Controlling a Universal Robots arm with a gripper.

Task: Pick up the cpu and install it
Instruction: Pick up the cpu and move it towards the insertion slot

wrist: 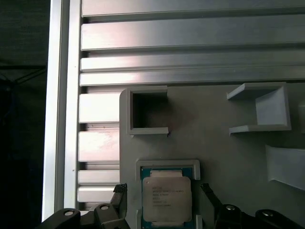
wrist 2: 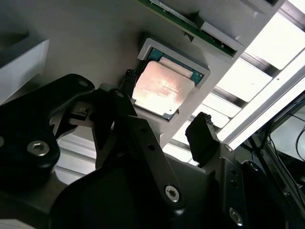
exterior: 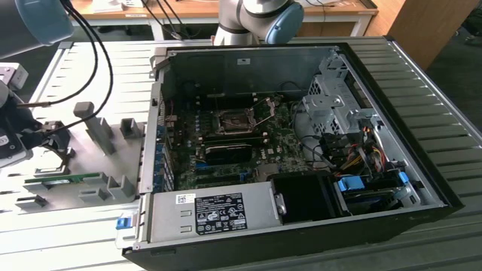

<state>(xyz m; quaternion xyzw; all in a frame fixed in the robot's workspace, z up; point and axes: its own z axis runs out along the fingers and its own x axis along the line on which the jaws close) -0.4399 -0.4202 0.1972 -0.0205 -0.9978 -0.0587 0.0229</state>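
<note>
The cpu (wrist: 167, 195) is a flat square chip with a silver-grey top and lies in a shallow grey holder (wrist: 167, 164) on the fixture plate. It also appears in the second wrist view as the cpu (wrist 2: 159, 88). My gripper (wrist: 164, 210) hangs over it, open, with one dark finger (wrist: 120, 191) on each side of the holder and a gap to the chip. The gripper (wrist 2: 164, 107) holds nothing. In the exterior view the gripper (exterior: 45, 141) is at the left, over the plate. The motherboard socket (exterior: 232, 121) sits inside the open computer case (exterior: 301, 147).
Grey printed holders (exterior: 98, 132) stand upright on the fixture plate, and a green memory stick (exterior: 64, 179) lies in one near the gripper. An empty square bracket (wrist: 147, 112) and another bracket (wrist: 267, 109) sit beyond the cpu. Cables (exterior: 98, 51) hang over the slatted table.
</note>
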